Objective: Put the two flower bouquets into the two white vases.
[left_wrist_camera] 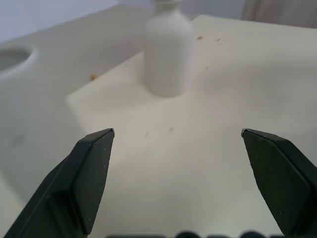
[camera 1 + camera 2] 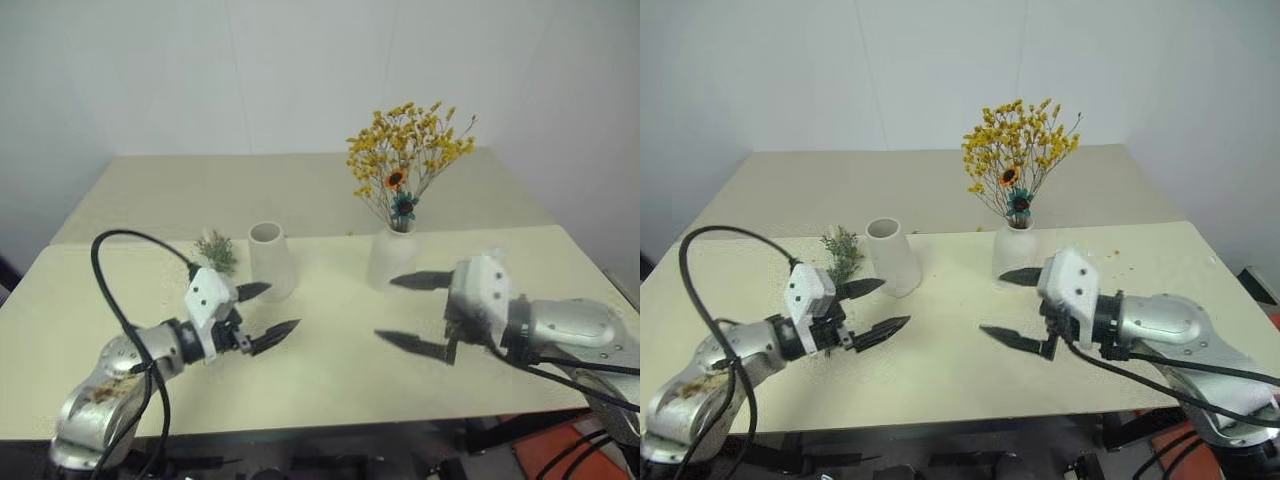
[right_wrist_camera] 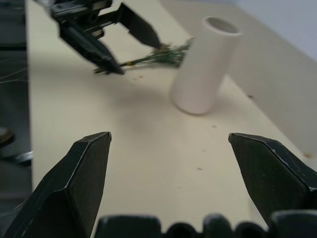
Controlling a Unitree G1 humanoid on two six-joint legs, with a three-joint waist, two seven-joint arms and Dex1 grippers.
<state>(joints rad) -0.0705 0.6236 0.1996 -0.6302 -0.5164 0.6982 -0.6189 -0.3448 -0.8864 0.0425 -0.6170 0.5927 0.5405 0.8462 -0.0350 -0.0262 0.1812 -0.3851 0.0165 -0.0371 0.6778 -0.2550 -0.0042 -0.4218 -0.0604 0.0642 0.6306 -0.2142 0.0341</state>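
While both arms reach out low over the table [image 2: 330, 380], the left gripper [image 2: 262, 315] points toward the middle with its two black fingers spread wide and nothing between them. The right gripper [image 2: 412, 313] points across to the left, and its fingers are spread wide and bare too. A wide patch of bare tabletop lies between the two grippers. The yellow flower bouquet [image 2: 408, 158] stands in the round white vase [image 2: 392, 257], just behind the right gripper. The tall white vase [image 2: 272, 260] stands upright just behind the left gripper, with no flowers in it. The small green bouquet [image 2: 216, 250] lies on the table just beside that vase, on its left. The front table edge is near both arms.
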